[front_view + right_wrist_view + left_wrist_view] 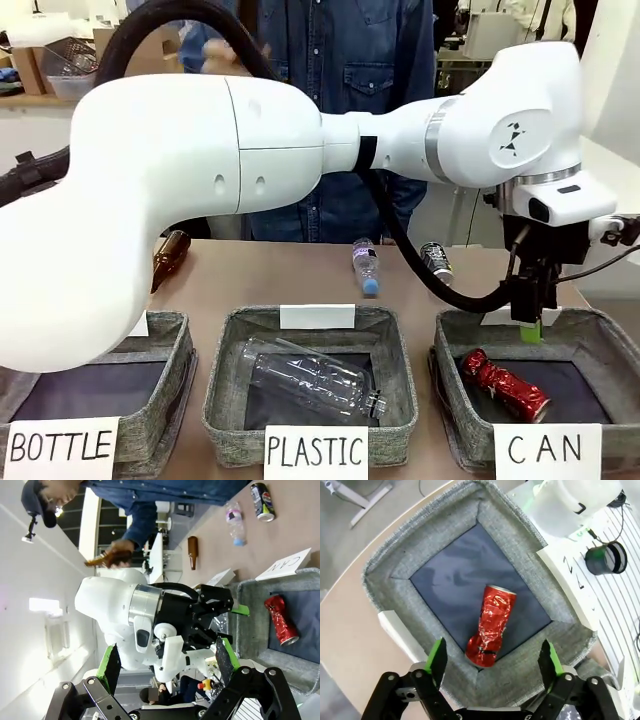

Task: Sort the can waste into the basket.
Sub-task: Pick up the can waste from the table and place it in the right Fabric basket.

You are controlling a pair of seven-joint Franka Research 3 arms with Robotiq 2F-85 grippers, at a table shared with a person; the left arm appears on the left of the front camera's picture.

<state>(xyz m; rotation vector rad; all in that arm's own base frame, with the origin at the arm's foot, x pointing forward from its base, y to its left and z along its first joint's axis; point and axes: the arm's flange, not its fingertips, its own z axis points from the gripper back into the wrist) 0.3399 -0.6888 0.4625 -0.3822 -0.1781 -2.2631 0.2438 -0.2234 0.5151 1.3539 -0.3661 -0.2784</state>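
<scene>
**One can in, one to go**

Our left fingers (pixel 438 656) hang spread wide and empty above the square grey fabric basket signed "CAN" (pixel 450 385). The crumpled shiny red drink can (pixel 503 384) lies on the basket's dark floor, toward its 9 o'clock side. Our right fingers (pixel 110 664) stand apart too, grasping nothing. We judge the first drop done. The dark grey-black can (pixel 436 262) sits on the brown worktop (pixel 270 280) at 11 o'clock from the basket. Next we must lift clear, reach there and clench on it.
</scene>
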